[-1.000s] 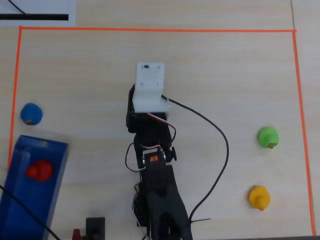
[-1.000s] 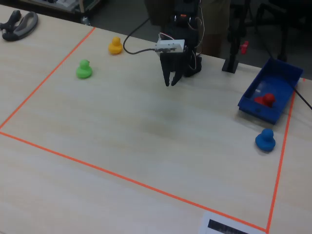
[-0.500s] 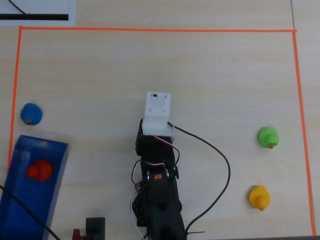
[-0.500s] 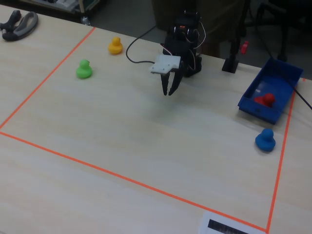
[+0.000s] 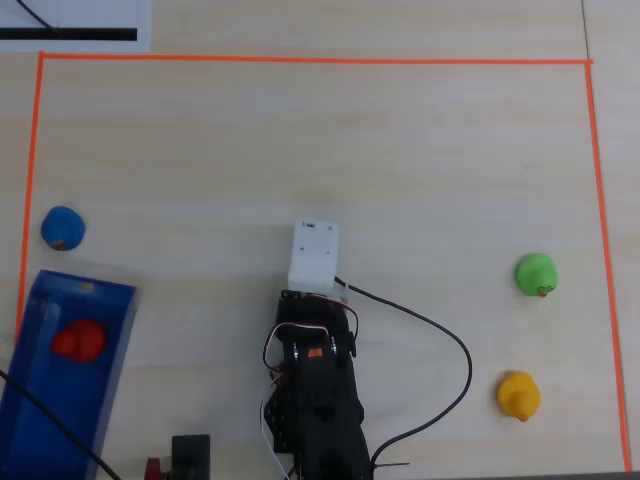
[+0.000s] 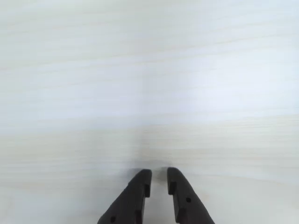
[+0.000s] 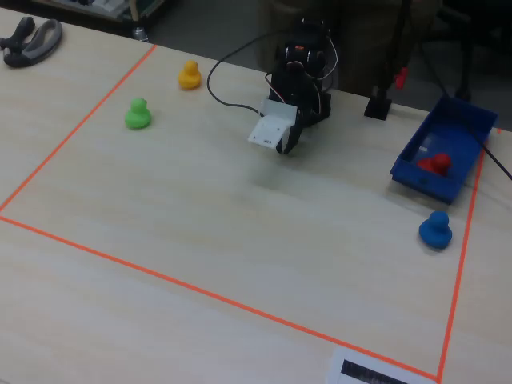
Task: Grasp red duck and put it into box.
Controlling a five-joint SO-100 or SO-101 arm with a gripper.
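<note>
The red duck point(image 5: 77, 341) point(image 7: 436, 163) lies inside the box point(image 5: 50, 420) point(image 7: 456, 120), a long translucent blue bin at the lower left of the overhead view and at the right of the fixed view. My gripper point(image 6: 159, 173) point(image 7: 286, 146) hangs low over bare table near the arm's base, far from the box. In the wrist view its two black fingertips stand almost together with only a narrow slit and nothing between them. In the overhead view the white camera mount point(image 5: 313, 255) hides the fingers.
A blue duck point(image 5: 62, 227) point(image 7: 436, 230) sits just beyond the box. A green duck point(image 5: 536, 273) point(image 7: 138, 114) and a yellow duck point(image 5: 519, 395) point(image 7: 189, 75) sit on the opposite side. Orange tape point(image 5: 300, 60) frames the work area. A black cable point(image 5: 455, 340) loops beside the arm.
The arm has folded back toward its base and the gripper has dropped lower over the table. The fingers have drawn closer together. The ducks and the box have not moved.
</note>
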